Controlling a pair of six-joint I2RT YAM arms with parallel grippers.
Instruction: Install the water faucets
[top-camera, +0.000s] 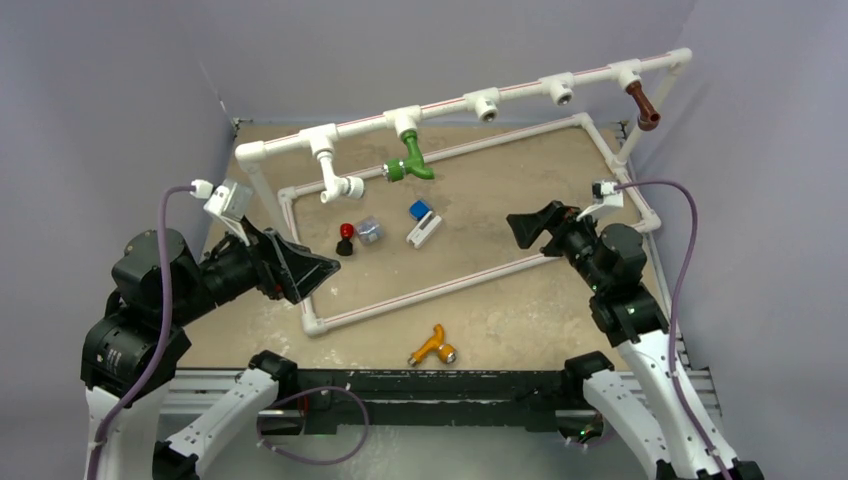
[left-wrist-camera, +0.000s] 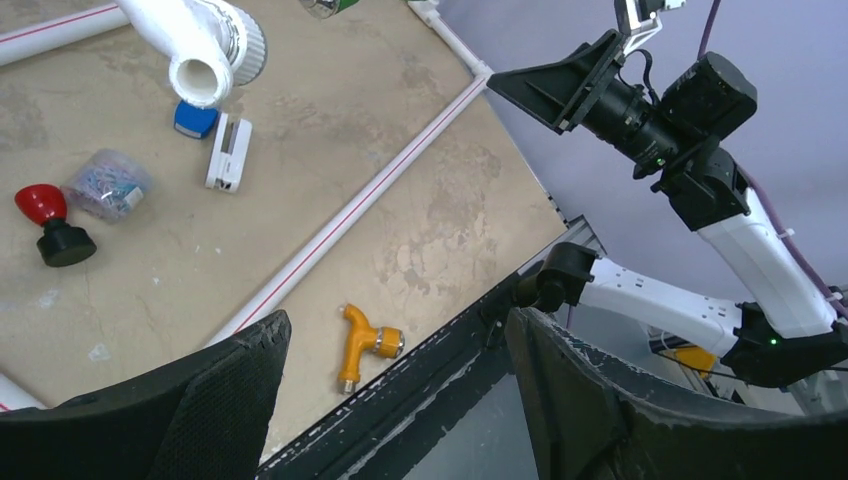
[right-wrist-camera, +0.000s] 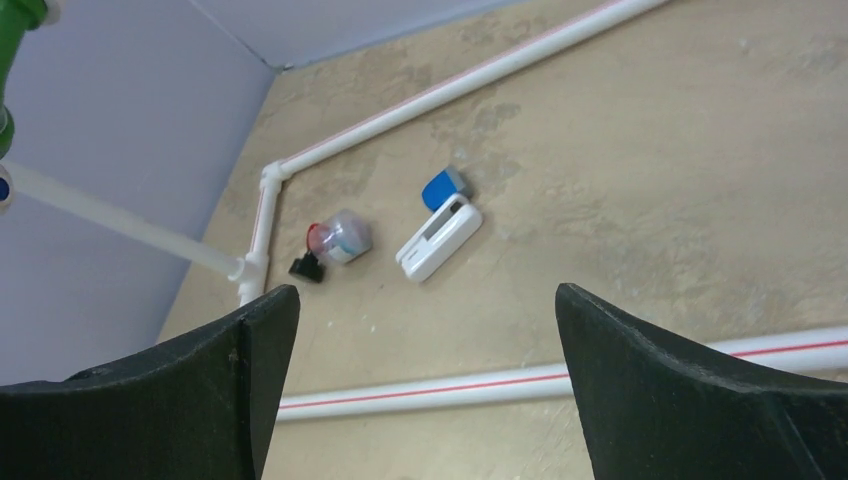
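An orange faucet with a silver cap lies loose near the table's front edge, outside the pipe frame; the left wrist view has the orange faucet between and beyond the fingers. A green faucet hangs from a tee on the raised white pipe. At the pipe's far right end a brown faucet is fitted. My left gripper hovers open over the frame's left side, holding nothing. Across the table my right gripper also stands open and empty, its fingers wide apart above a floor pipe.
A white pipe frame lies flat on the table. Inside it sit a red-and-black knob, a small clear jar, a blue piece and a white clip. A white elbow socket hangs at left. Purple walls close in.
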